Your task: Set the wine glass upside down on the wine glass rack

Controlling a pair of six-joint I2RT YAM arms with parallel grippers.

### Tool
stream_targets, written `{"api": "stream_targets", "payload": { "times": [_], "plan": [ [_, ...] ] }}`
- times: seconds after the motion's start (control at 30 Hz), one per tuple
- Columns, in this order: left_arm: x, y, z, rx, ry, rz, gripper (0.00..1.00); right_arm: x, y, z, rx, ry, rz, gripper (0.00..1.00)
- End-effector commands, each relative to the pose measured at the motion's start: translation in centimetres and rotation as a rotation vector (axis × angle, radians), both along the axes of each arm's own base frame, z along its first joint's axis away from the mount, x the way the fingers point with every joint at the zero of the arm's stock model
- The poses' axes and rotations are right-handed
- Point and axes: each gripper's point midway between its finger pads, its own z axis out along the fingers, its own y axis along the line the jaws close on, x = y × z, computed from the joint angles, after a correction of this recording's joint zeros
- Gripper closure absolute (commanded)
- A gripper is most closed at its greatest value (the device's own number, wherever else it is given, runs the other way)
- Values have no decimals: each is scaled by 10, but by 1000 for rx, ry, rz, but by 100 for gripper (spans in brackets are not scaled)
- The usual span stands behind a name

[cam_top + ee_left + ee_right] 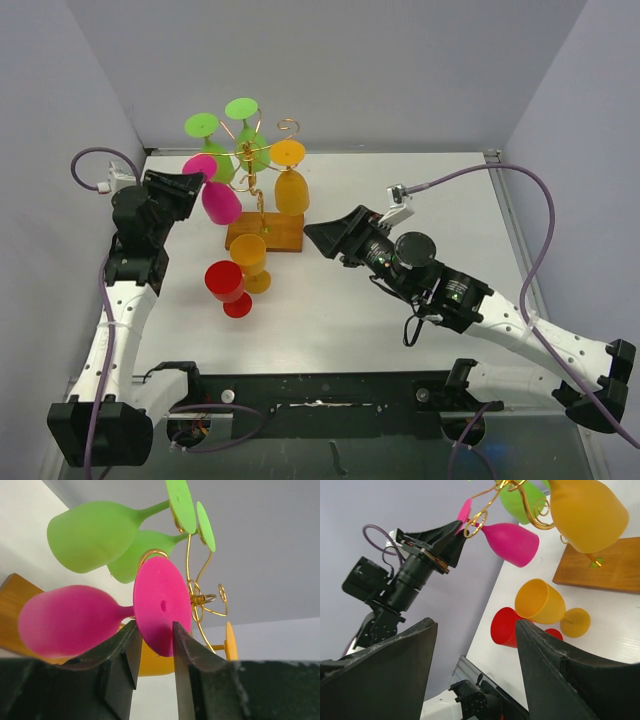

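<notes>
**Hanging the pink glass:** The left gripper (153, 628) meets the pink wine glass (218, 200) at the wine glass rack (270, 235). The glass hangs bowl-down and tilted, with its round foot just ahead of the fingertips. Its stem lies in a gold curl (151, 554) just beyond that foot. The fingers (126, 650) flank the foot's lower edge with a narrow gap, and it cannot be told whether they pinch it or stand just clear.

The step in hand looks like seating the glass and letting go. Done well, that means checking the stem sits fully within the curl and parting the fingers only slightly. The gripper should then back straight out along the fingers' own line, without lifting the foot or nudging the two green glasses (92, 532) hanging above it.

The right gripper (475, 630), spread wide and empty, hovers across the rack from the left one. A hung orange glass (585, 512) is ahead of it and to its right. Lower down, an upright orange goblet (540, 602) and a red goblet (507, 627) stand on the white table (400, 320), enclosed by plain grey walls (350, 70).
</notes>
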Motion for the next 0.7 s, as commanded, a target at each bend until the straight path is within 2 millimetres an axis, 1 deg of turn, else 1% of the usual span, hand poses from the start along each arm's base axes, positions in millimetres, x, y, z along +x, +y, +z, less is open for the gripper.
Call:
{"api": "stream_targets", "payload": {
  "times": [0.0,0.13,0.23,0.37,0.47,0.57,0.67],
  "plan": [
    [-15,-3,19,81,-33,-18,66,8,-3,8,-25,-6,-46,36],
    [-25,-1,21,149,-14,-1,58,12,-2,-5,-73,24,-60,35],
    [-35,-2,28,209,-22,-2,52,14,2,-14,-113,41,-59,35],
    [-50,0,35,318,-23,10,41,19,6,-25,-187,58,-61,34],
    [-63,0,45,398,-35,10,39,21,13,-34,-232,56,-44,33],
    [-83,-3,53,496,-70,-14,39,26,26,-49,-306,44,-11,33],
    [-106,-14,53,621,-117,-110,38,31,39,-69,-397,55,17,33]
  ]
}}
